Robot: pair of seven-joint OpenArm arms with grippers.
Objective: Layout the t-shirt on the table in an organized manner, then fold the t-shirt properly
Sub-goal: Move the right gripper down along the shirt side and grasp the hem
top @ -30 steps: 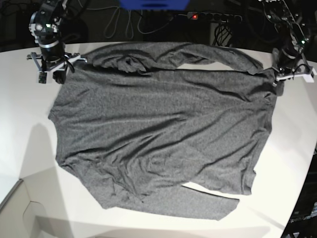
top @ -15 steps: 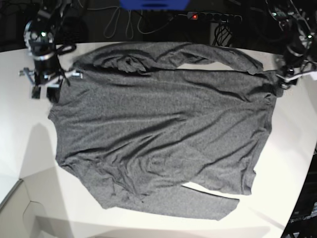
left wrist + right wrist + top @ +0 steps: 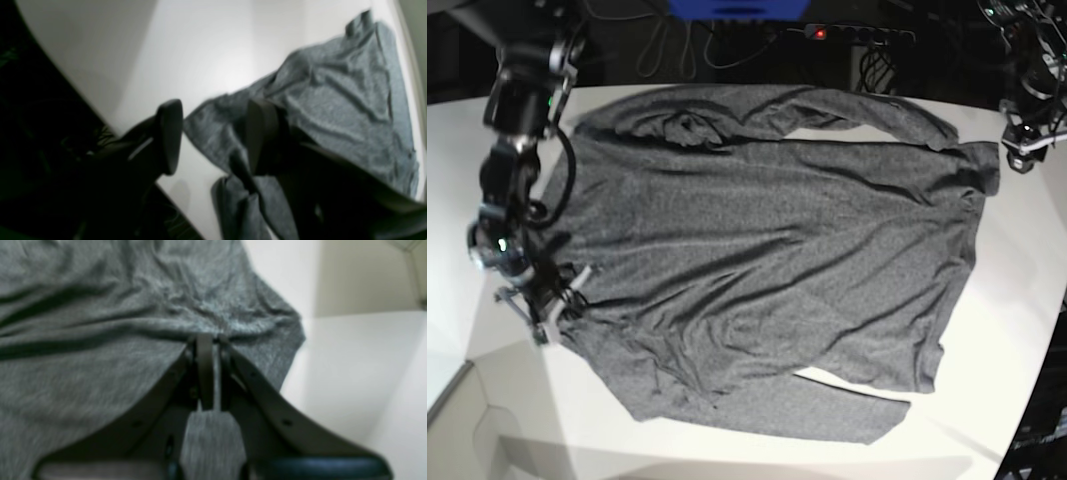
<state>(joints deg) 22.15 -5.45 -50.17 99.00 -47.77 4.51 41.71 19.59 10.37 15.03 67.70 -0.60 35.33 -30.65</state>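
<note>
Right gripper (image 3: 555, 312) at left, shut and empty, above t-shirt (image 3: 757, 250) near its left edge; t-shirt flat mid-table (image 3: 457, 160), long axis left-right, sleeve along far edge; left gripper (image 3: 1024, 150) spread, far right, off cloth

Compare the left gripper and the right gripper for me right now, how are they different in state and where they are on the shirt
The left gripper is open and holds nothing, while the right gripper is shut but also empty. In the base view the left gripper sits just off the shirt's far corner, over the table; the right gripper is above the shirt's opposite side edge, nearer the camera. Both are at the cloth's margin, not its middle.
</note>
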